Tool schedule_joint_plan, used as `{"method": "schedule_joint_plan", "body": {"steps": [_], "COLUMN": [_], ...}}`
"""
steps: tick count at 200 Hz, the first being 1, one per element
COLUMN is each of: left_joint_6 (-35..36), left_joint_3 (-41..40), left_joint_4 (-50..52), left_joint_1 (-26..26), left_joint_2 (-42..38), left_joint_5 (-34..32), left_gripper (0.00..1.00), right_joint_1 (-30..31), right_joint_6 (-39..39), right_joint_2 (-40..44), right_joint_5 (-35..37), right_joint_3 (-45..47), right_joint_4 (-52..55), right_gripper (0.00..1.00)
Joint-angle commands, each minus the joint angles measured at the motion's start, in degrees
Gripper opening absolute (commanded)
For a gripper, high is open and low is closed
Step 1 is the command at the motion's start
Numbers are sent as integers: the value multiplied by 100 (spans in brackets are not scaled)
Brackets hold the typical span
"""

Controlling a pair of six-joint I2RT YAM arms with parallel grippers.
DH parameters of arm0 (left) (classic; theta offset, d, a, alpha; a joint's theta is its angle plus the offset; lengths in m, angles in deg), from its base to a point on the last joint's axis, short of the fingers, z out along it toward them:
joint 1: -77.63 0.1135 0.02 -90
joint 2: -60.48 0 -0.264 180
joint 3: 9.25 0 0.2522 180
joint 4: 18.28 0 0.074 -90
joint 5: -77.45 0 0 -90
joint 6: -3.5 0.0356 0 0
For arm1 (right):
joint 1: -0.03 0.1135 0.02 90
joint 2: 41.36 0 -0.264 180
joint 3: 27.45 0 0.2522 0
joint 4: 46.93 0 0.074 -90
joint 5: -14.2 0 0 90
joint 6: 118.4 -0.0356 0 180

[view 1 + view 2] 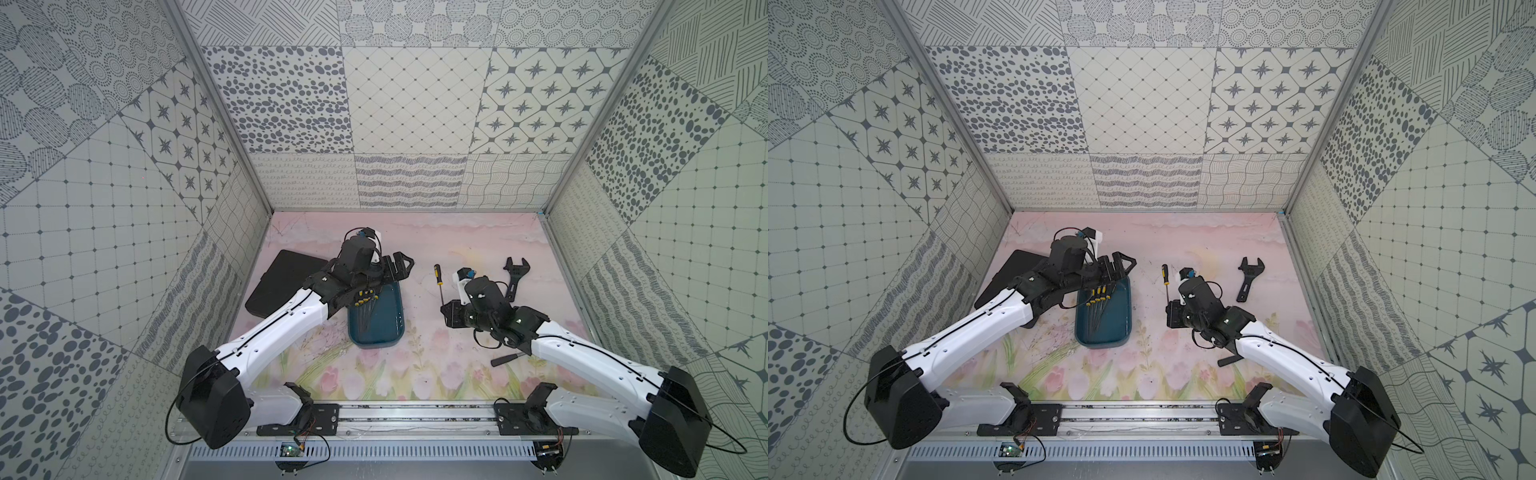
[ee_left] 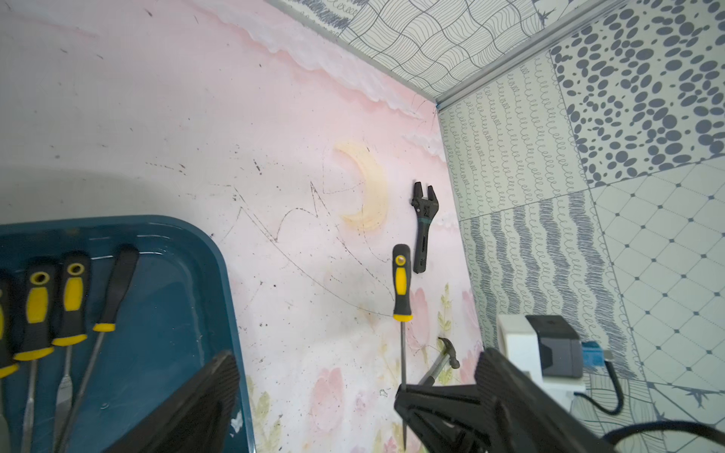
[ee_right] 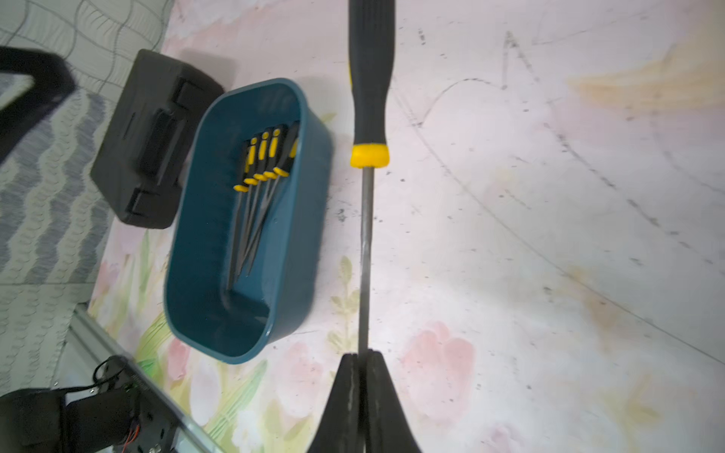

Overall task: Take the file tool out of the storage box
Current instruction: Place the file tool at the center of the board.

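Observation:
The storage box (image 1: pixel 376 344) is a dark teal tub left of centre, also in the wrist views (image 2: pixel 188 251) (image 3: pixel 204 219). Several yellow-and-black-handled files (image 1: pixel 365 296) (image 3: pixel 263 164) lie inside it. One file tool (image 1: pixel 437 274) (image 1: pixel 1165 274) (image 3: pixel 368 98) is outside the box, to its right. My right gripper (image 3: pixel 361 357) (image 1: pixel 445 309) is shut on its metal shaft. Whether the file touches the mat I cannot tell. My left gripper (image 1: pixel 399 268) (image 2: pixel 355 364) hangs open over the box's far end, holding nothing.
A flat black case (image 1: pixel 282 282) lies left of the box, partly under my left arm. A black wrench (image 1: pixel 515 278) (image 2: pixel 423 223) sits at the back right. A hammer (image 1: pixel 507 359) (image 2: pixel 447 353) lies by my right arm.

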Motion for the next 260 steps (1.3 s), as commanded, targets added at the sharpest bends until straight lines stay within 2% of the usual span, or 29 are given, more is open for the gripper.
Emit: {"method": "schedule_joint_plan", "body": {"steps": [1,27,65,111,151,260], "left_joint_6": [1221,1441,1454,1330,1272,1139], "left_joint_3": [142,-148,-713,-1095,-1247,-1334], "left_joint_4": [969,1101,1164,1158,1122,1072], "left_joint_1": [-41,-50,-41,-46,-47,-46], "left_joint_2": [-215,-482,-951,-1131,-1088,-1040], "left_joint_5": [-278,-357,-450,-440,-338,-288], "left_gripper": [99,99,99,99,99,99], "right_joint_1": [-513,-1128,-1521,-1654,-1755,-1777], "right_joint_6": [393,686,1173,1584,1758,1585], "right_joint_2": [157,55,-613,-1486,-2112,-2964], "right_joint_5": [40,-94,8,253,173,801], "right_joint_3": [-52,-132,-502,-904,-1178,-1434], "right_joint_4": [661,936,1189,1181,1187,1284], "right_gripper": [0,0,0,0,0,2]}}
